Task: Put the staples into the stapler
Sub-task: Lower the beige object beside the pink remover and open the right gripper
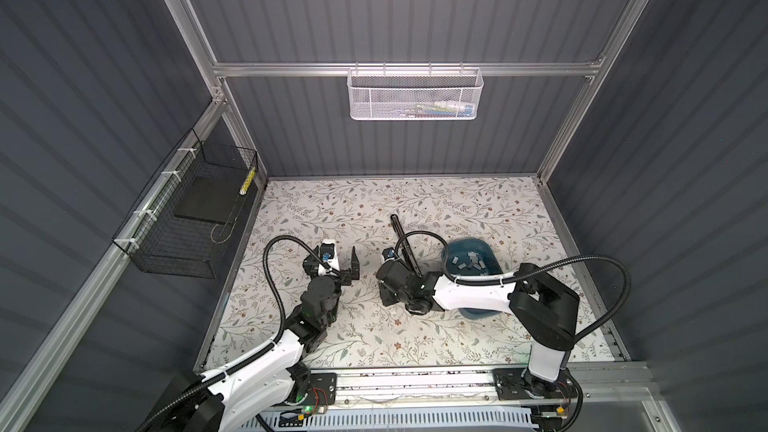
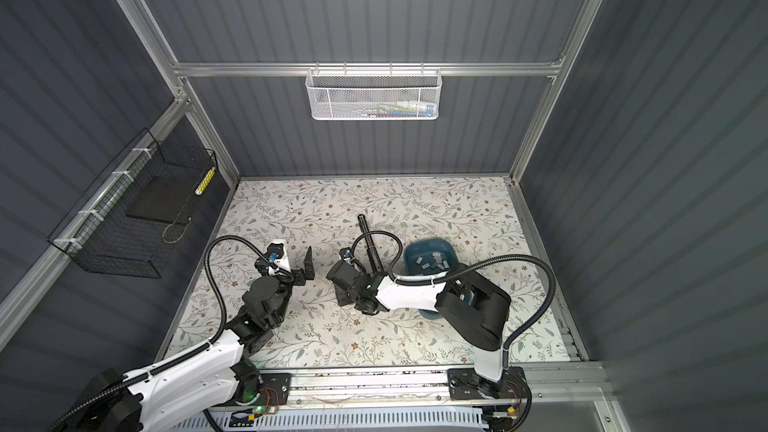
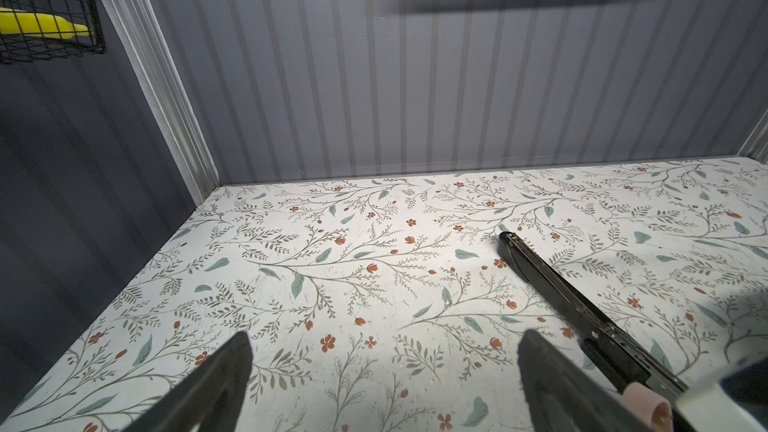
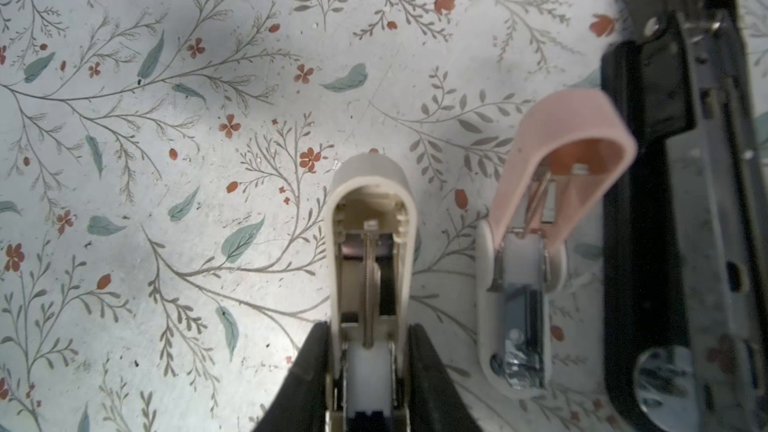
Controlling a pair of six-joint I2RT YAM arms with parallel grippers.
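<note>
- Where the floral-print tabletop (image 1: 415, 334) meets ribbed grey walls, a white mesh basket (image 1: 395, 97) hangs at the back and a black wire basket (image 1: 174, 261) on the left wall.
- Staples (image 1: 467, 263) lie loose in a blue tub (image 1: 465, 241) on the table's right, partly under the right arm.
- Left gripper (image 3: 382, 351) hovers over bare tabletop, jaws spread wide, empty.
- Right gripper (image 4: 370, 338) is clamped on the sides of an opened cream stapler (image 4: 370, 243); a pink stapler (image 4: 561, 151) and a long black stapler (image 3: 561, 297) lie just beside.
</note>
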